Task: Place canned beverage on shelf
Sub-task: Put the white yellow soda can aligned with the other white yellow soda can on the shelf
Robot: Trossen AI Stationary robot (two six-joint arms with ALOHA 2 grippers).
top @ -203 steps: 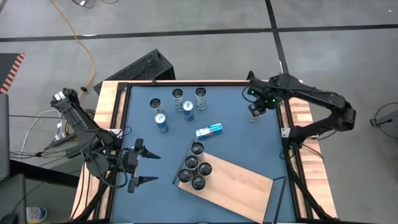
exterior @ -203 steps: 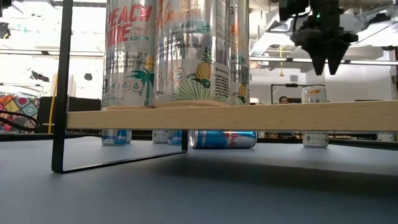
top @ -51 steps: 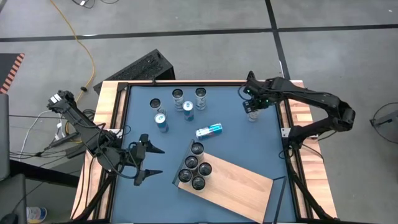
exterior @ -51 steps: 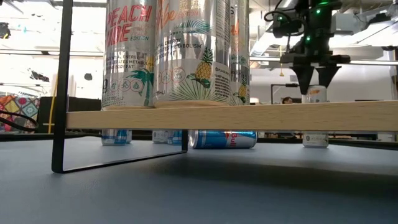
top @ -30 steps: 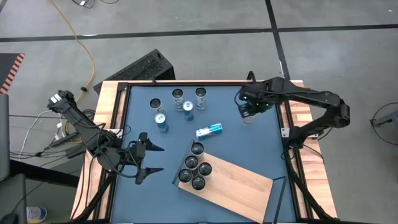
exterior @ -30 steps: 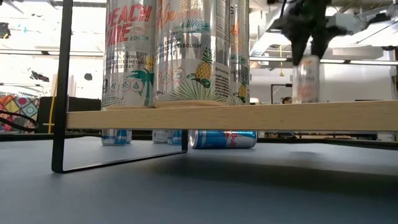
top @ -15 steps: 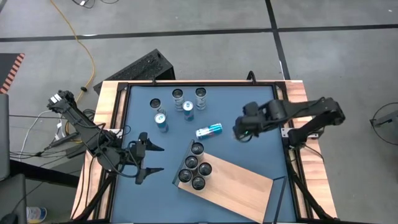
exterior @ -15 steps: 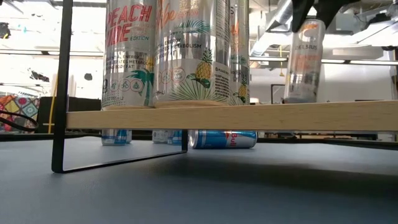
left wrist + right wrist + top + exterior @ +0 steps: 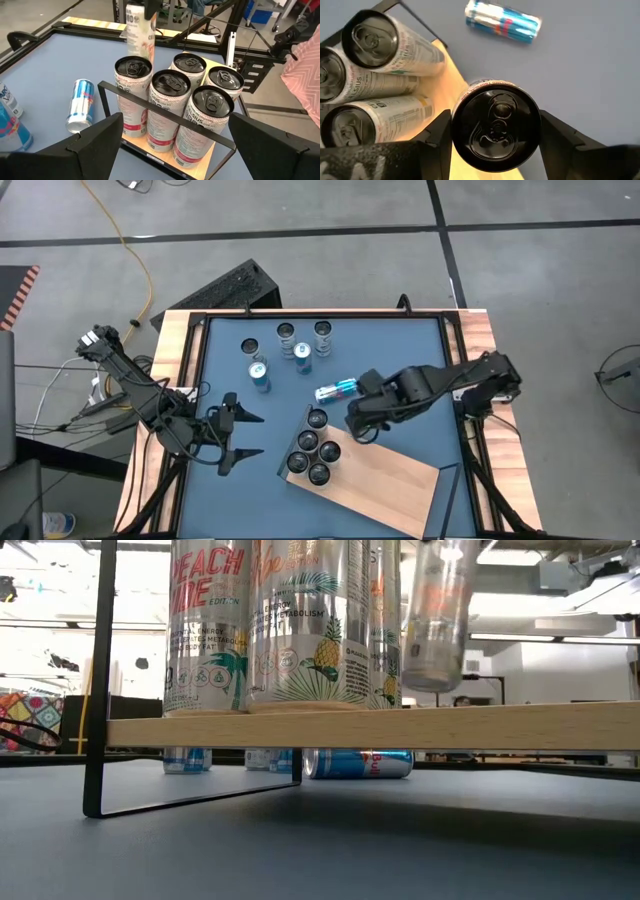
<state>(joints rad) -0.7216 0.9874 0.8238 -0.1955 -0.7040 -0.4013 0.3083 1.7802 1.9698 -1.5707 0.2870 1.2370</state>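
Five cans (image 9: 312, 448) already stood clustered at one end of the shelf (image 9: 385, 480), and a sixth can (image 9: 495, 127) was in the air on its way to join them. The right gripper (image 9: 362, 420) had its jaws partly closed around that can, holding it upright above the shelf's edge, just beside the group and clear of the board, as the low view showed its base hanging above the wood. What remained for this can, in my judgement, was lowering it onto a free spot next to the others and letting go. Five upright cans (image 9: 285, 350) and one blue can lying on its side (image 9: 336, 389) were left on the bench (image 9: 420, 380), so more trips looked likely.

The left gripper (image 9: 232, 442) waited over the near left part of the bench, jaws wide apart and holding nothing.

Compared with about seven seconds before, the right arm had left the far right corner of the bench, where the can had stood alone, and had carried it across to the shelf. The left arm had shifted slightly towards the shelf, and the other cans lay as they were.
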